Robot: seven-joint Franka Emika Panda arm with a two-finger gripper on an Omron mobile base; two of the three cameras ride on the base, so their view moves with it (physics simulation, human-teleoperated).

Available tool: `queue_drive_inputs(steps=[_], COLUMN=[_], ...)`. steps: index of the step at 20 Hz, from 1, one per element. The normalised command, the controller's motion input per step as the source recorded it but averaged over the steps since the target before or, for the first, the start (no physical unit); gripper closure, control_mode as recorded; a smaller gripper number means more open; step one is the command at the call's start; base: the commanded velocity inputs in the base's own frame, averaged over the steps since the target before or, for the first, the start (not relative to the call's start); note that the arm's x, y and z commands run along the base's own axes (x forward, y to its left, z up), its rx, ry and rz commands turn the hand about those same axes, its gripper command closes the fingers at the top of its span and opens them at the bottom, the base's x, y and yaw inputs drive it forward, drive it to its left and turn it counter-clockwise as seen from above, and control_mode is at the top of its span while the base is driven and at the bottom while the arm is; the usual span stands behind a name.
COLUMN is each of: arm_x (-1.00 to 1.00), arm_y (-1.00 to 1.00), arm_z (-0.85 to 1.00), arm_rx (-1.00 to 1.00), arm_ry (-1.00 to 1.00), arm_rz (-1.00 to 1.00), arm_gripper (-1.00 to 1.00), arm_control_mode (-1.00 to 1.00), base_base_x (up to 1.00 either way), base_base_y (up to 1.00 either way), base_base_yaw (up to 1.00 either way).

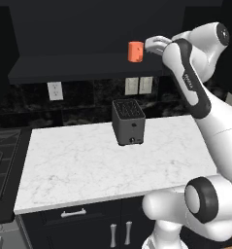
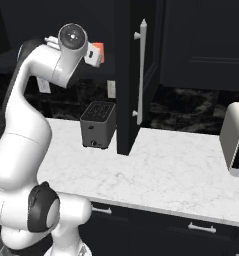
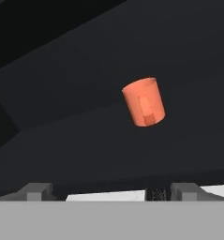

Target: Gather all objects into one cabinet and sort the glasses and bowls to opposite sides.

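Note:
A salmon-orange cup point(image 1: 135, 51) stands inside the open black upper cabinet point(image 1: 83, 68), on its right side. My gripper point(image 1: 150, 44) is raised to cabinet height just right of the cup, open and holding nothing. In the hand view the cup point(image 3: 144, 102) sits a short way ahead, clear of the fingertips point(image 3: 36, 190), and my gripper point(image 3: 111, 191) is spread wide. From the right base view the cup point(image 2: 100, 52) peeks out behind my hand. The cabinet door point(image 2: 127, 75) stands swung open, with its long silver bar handle point(image 2: 141, 70). Bowls are out of view.
A dark toaster point(image 1: 128, 121) sits at the back of the white marble counter point(image 1: 88, 170), below the cabinet. A stove point(image 1: 1, 160) lies at the left. A white appliance point(image 2: 236, 142) stands at the right. Low drawers point(image 1: 74, 213) run under the counter.

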Motion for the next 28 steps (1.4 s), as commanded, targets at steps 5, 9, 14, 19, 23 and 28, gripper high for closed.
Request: queue_drive_inputs(steps=[5,9,14,19,23,28], arm_x=[0.31,0.52,0.55,0.50,0.45,0.43], arm_y=[-0.04,0.01,0.01,0.00,0.00,0.00], arm_z=[0.00,0.00,-0.02,0.00,-0.08,-0.14], arm_rx=[-0.06,-0.16,-0.22,-0.10,-0.05,-0.02], arm_ry=[0.03,0.00,0.00,0.00,0.00,0.00], arm_rz=[0.03,0.00,0.00,0.00,0.00,0.00], arm_gripper=[-1.00,-1.00,-1.00,-1.00,-1.00,-1.00], arm_control_mode=[-1.00,-1.00,-1.00,-1.00,-1.00,-1.00], base_base_x=[0.00,0.00,0.00,0.00,0.00,0.00], base_base_y=[0.00,0.00,0.00,0.00,0.00,0.00], base_base_yaw=[0.00,0.00,0.00,0.00,0.00,0.00])
